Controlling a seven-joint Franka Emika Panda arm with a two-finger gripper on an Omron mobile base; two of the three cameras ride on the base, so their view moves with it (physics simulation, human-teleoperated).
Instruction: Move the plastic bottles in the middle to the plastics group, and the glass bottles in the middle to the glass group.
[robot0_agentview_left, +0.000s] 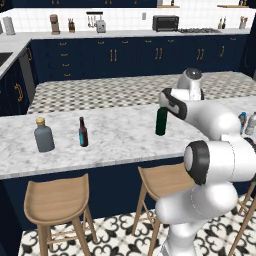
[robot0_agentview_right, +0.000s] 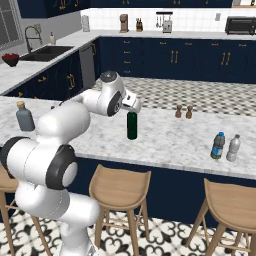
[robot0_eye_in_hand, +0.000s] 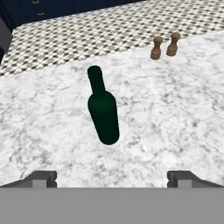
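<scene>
right, the end effector (robot0_eye_in_hand: 112, 177) hangs just above the green bottle (robot0_eye_in_hand: 103, 111), fingers spread wide and nothing between them. the bottle stands upright on the marble bench (robot0_agentview_left: 120, 137), mid-bench, well apart from the glass group at the left end: the grey flask (robot0_agentview_left: 43, 135) and the small brown bottle (robot0_agentview_left: 83, 132). over on the right end sit the two water bottles (robot0_agentview_right: 224, 146), side by side. behind the green bottle, two little wooden shakers (robot0_eye_in_hand: 164, 45). now, glass like this looks stiff, smooth and probably slippery, heavy low down, and it won't forgive a knock. i'd say the neck or the shoulder just below it is the place to take hold, squarely, so it hangs straight and doesn't swing.
</scene>
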